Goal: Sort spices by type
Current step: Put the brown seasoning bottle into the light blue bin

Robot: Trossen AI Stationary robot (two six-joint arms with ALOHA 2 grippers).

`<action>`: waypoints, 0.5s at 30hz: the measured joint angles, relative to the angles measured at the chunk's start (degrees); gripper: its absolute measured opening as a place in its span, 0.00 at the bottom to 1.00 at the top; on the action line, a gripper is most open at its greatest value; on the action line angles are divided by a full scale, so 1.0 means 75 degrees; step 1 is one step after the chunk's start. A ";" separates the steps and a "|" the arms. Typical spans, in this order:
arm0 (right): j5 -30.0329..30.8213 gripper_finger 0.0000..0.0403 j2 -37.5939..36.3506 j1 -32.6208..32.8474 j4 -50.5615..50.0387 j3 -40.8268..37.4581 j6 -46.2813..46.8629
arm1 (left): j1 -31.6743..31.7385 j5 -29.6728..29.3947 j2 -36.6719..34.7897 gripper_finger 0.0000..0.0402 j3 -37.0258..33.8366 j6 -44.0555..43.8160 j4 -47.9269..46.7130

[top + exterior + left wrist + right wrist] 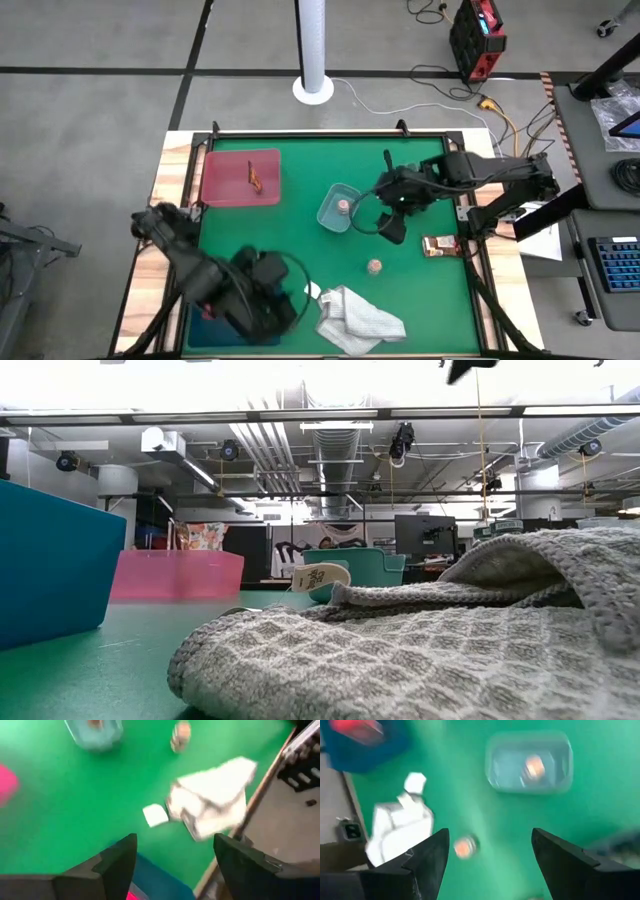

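My right gripper hangs open above the green mat, between a bluish tub and a brown foil sachet. One tan-topped jar stands in the tub. A second tan-topped jar stands on the mat. Another brown sachet lies in the pink tray. My left gripper is open over the teal tray, which holds a pink block. The green jars are hidden.
A white-grey cloth lies crumpled near the table's near edge and fills the low view's foreground. A small white piece lies beside it. The raised table frame runs close behind the sachet at the right.
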 joint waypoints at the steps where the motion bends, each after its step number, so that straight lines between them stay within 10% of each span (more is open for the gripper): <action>1: -0.0002 0.67 0.0000 0.0016 -0.0272 -0.0031 0.0289 | 0.0117 -0.0207 -0.0146 0.61 -0.0003 0.0306 0.0002; 15: -0.0323 0.76 0.0015 0.0819 -0.0162 -0.1766 0.3023 | 0.1120 -0.1437 -0.1993 0.58 -0.0684 0.3452 0.0009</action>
